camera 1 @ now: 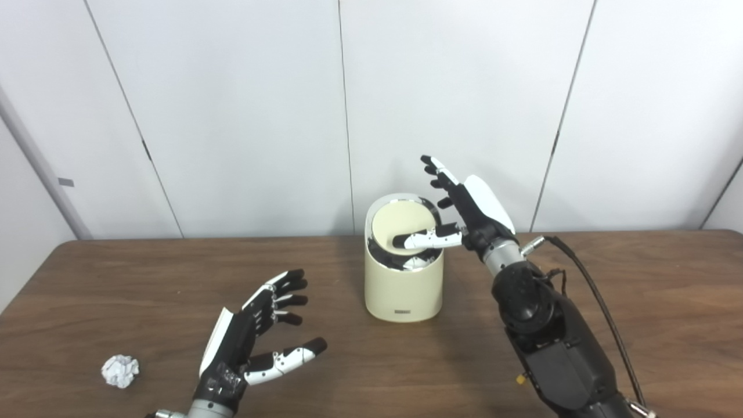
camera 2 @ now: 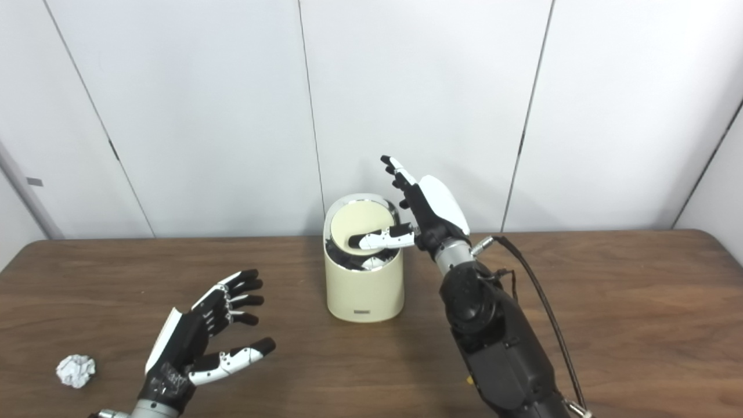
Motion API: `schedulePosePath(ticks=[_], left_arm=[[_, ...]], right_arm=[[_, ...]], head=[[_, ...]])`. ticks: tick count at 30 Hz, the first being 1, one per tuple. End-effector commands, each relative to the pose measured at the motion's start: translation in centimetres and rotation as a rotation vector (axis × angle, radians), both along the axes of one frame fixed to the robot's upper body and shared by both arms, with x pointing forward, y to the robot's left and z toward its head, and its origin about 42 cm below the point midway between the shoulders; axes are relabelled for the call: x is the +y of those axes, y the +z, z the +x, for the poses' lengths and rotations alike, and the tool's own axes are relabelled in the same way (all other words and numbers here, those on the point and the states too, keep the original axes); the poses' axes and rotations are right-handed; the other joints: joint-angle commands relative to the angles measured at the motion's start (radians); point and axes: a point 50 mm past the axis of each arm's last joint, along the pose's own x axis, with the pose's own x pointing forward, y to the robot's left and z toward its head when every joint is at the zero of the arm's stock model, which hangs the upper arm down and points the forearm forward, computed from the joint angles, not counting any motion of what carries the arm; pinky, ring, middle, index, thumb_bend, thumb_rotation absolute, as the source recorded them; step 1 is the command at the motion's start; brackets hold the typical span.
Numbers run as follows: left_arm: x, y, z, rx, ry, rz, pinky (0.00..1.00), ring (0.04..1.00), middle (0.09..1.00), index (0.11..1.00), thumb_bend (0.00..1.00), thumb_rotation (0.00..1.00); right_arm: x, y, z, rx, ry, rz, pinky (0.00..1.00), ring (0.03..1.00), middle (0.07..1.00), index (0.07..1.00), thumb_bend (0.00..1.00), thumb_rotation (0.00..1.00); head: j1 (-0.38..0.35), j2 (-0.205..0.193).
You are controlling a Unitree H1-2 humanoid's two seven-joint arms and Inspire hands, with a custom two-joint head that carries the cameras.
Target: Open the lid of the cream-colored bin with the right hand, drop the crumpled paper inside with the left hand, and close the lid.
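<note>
**A:** Left eye view, at the bench: the right robot hand stands raised beside the cream-colored bin, fingers spread and pointing upward, gripping nothing. Its thumb reaches sideways across the bin's mouth and lies against the round lid, which is tipped up toward the back inside the chrome rim.

**B:** And the arm behind it?

**A:** The right arm rises steeply from the lower right, wrist bent toward the bin, with a black cable looping off near the wrist.

**B:** What does the opening show?

**A:** A dark interior below the tilted lid, with a small pale shape near the front edge; what it is cannot be made out.

**B:** The other side?

**A:** The left robot hand hovers low over the bench, palm turned inward, fingers fanned apart and thumb stretched out, empty. It sits left of the bin and well apart from it.

**B:** And the paper?

**A:** The crumpled paper lies on the wooden bench near the front left, left of the left robot hand and not touching it. White wall panels fill the background.
</note>
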Motion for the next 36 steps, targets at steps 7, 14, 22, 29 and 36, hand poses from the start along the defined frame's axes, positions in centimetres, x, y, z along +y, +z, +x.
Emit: schedulePosePath(ticks=[7, 14, 22, 29, 36], left_arm=[[-0.1, 1.7, 0.2, -0.078, -0.011, -0.004, 0.65, 0.764, 0.830, 0.857, 0.74, 0.15], [0.0, 1.9, 0.1, -0.081, -0.015, -0.013, 0.64, 0.763, 0.833, 0.857, 0.73, 0.15], [0.1, 1.8, 0.0, -0.082, -0.019, -0.007, 0.64, 0.761, 0.828, 0.857, 0.72, 0.15], [0.1, 1.8, -0.1, -0.079, -0.017, -0.001, 0.64, 0.761, 0.827, 0.857, 0.72, 0.13], [0.1, 1.7, 0.0, -0.080, -0.021, -0.002, 0.64, 0.758, 0.821, 0.854, 0.72, 0.13]], right_arm=[[0.0, 2.9, 0.7, -0.111, 0.002, -0.065, 0.71, 0.866, 0.914, 0.942, 0.85, 0.23], [-0.3, 2.6, 0.6, -0.165, -0.010, -0.176, 0.64, 0.824, 0.903, 0.935, 0.86, 0.11], [-0.6, 1.4, 0.2, -0.182, -0.032, -0.286, 0.70, 0.831, 0.913, 0.921, 0.84, 0.00], [-0.6, 1.0, 0.0, -0.169, -0.041, -0.288, 0.73, 0.850, 0.922, 0.913, 0.83, 0.00], [-1.1, 2.4, -0.4, -0.151, -0.010, -0.128, 0.70, 0.858, 0.916, 0.921, 0.74, 0.20]], head=[[-0.004, 0.008], [-0.003, 0.015], [-0.002, 0.022], [-0.003, 0.024], [-0.005, 0.020]])
